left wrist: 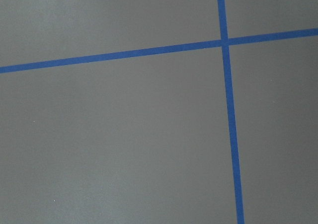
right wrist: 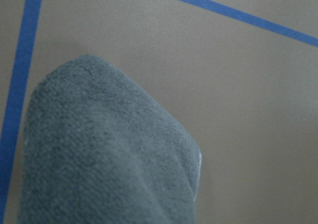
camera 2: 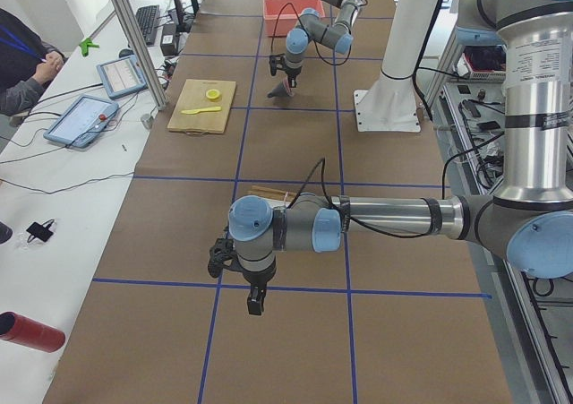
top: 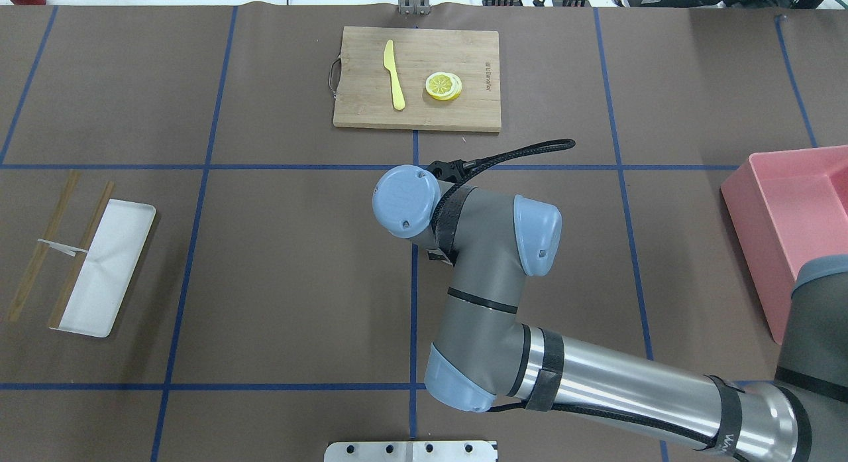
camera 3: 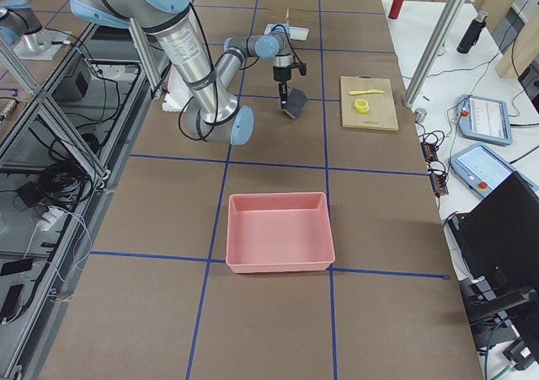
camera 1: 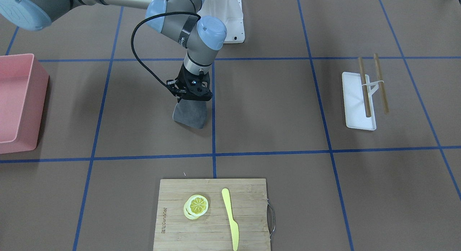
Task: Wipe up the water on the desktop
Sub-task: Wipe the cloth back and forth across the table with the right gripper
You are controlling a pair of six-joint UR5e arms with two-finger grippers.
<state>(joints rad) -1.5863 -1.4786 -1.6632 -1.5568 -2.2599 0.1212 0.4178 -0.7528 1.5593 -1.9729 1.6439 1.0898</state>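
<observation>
The desktop [camera 1: 273,110] is a matte brown surface with blue tape lines; no water shows on it. My right gripper [camera 1: 192,98] points down near the middle tape line, shut on a grey cloth [camera 1: 190,116] whose lower end rests on the desktop. The cloth fills the lower left of the right wrist view [right wrist: 99,154] and shows small in the right side view [camera 3: 294,104]. In the overhead view my right arm hides the gripper and the cloth. My left gripper [camera 2: 255,307] hangs well above the desktop, seen only in the left side view; I cannot tell whether it is open. The left wrist view shows only bare desktop [left wrist: 124,134].
A pink bin [camera 1: 18,99] stands on my right. A bamboo cutting board [camera 1: 173,193] with lemon slices [camera 1: 196,205] and a yellow knife [camera 1: 230,218] lies at the far edge. A white tray [camera 1: 356,107] with chopsticks [camera 1: 363,87] lies on my left.
</observation>
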